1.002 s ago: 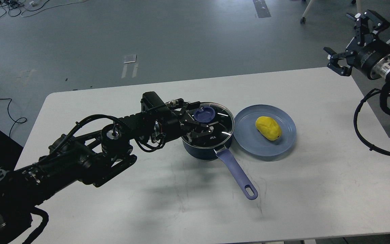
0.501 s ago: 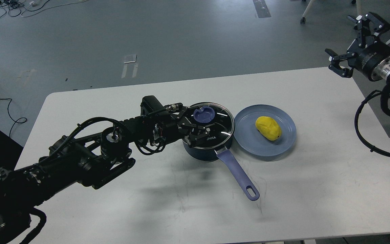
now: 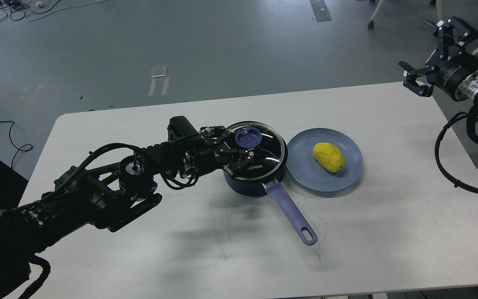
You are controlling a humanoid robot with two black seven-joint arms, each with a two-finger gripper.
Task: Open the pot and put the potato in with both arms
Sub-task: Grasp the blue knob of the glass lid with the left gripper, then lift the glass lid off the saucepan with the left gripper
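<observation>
The dark navy pot (image 3: 250, 185) stands mid-table, its lavender handle (image 3: 291, 211) pointing toward the front right. The glass lid (image 3: 269, 154) with its blue knob (image 3: 247, 138) lies on the pot, and its far rim looks slightly raised. My left gripper (image 3: 239, 145) reaches in from the left over the lid, with its fingers closed against the knob's left side. The yellow potato (image 3: 328, 157) lies on the blue plate (image 3: 349, 174) just right of the pot. My right gripper (image 3: 430, 52) hangs open and empty, high beyond the table's far right corner.
The white table (image 3: 388, 232) ends close behind the pot and on the right near my right arm's cables (image 3: 446, 166). The pot handle juts toward the table's front.
My left gripper drew back a little to the left, uncovering the lid's lettering. The knob and the lid's far rim shifted slightly up and left with it. My right gripper sank slightly.
</observation>
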